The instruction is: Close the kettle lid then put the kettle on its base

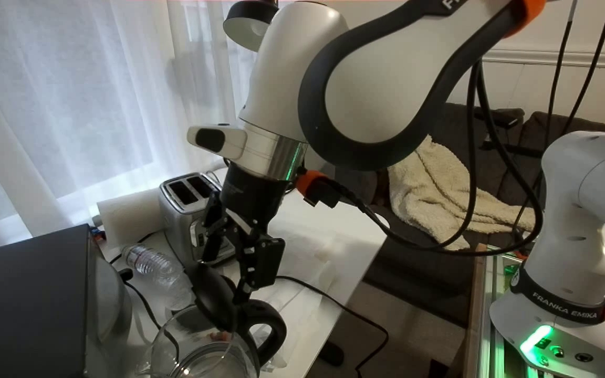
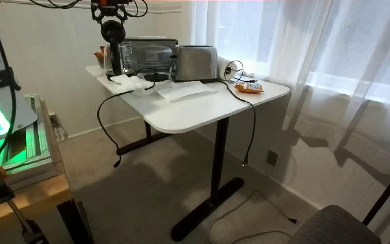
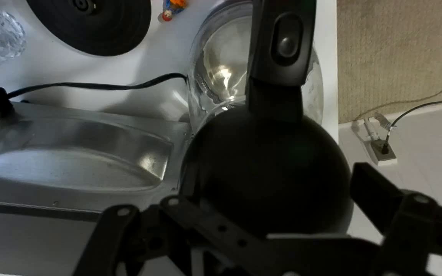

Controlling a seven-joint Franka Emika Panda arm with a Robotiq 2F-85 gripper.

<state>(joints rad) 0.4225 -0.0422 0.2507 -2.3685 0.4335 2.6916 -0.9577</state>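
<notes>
The glass kettle (image 1: 213,349) with a black handle stands upright on the white table. It also shows in an exterior view (image 2: 115,62) and the wrist view (image 3: 225,57). Its round black lid (image 3: 263,165) stands raised, tilted up at the hinge, in both exterior views (image 1: 210,294) (image 2: 113,31). The black round base (image 3: 90,27) with a central connector lies on the table apart from the kettle, and also in an exterior view (image 2: 156,77). My gripper (image 3: 276,184) is spread wide with its fingers either side of the lid, also seen in both exterior views (image 1: 227,278) (image 2: 112,22); whether they touch is unclear.
A toaster oven (image 1: 24,304) stands close beside the kettle. A silver toaster (image 2: 196,62), a plastic bottle (image 1: 150,265), a paper towel roll (image 2: 226,69) and paper sheets (image 2: 185,90) are on the table. A black cord (image 3: 102,86) runs near the kettle. The table edge (image 3: 334,96) is close to the kettle.
</notes>
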